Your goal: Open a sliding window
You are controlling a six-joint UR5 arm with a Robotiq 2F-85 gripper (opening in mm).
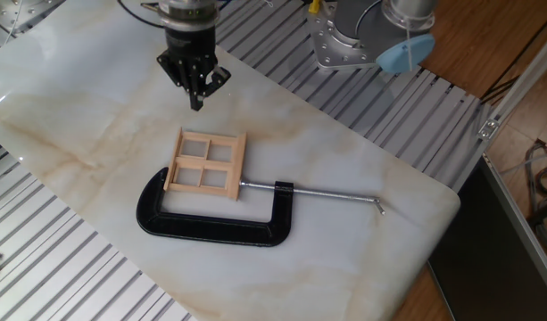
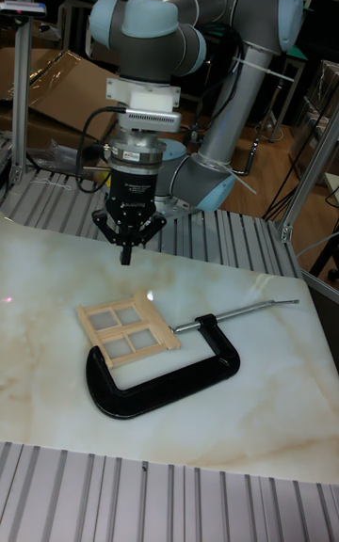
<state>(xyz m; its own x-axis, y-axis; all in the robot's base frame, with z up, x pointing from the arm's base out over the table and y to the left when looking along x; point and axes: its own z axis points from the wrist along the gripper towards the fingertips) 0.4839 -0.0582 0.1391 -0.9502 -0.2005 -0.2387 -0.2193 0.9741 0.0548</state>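
Observation:
The sliding window (image 1: 205, 163) (image 2: 127, 328) is a small light-wood frame with four panes. It lies flat on the marble table, held in the mouth of a black C-clamp (image 1: 218, 220) (image 2: 165, 373). My gripper (image 1: 197, 102) (image 2: 124, 258) hangs above and behind the window's far edge, pointing down, clear of the wood. Its black fingers are together at the tips with nothing between them.
The clamp's metal screw rod (image 1: 334, 193) (image 2: 247, 310) reaches right toward the table's edge. Ribbed aluminium rails (image 1: 59, 259) border the marble slab (image 1: 362, 250). The arm's base and a light-blue joint cap (image 1: 402, 53) stand at the back right.

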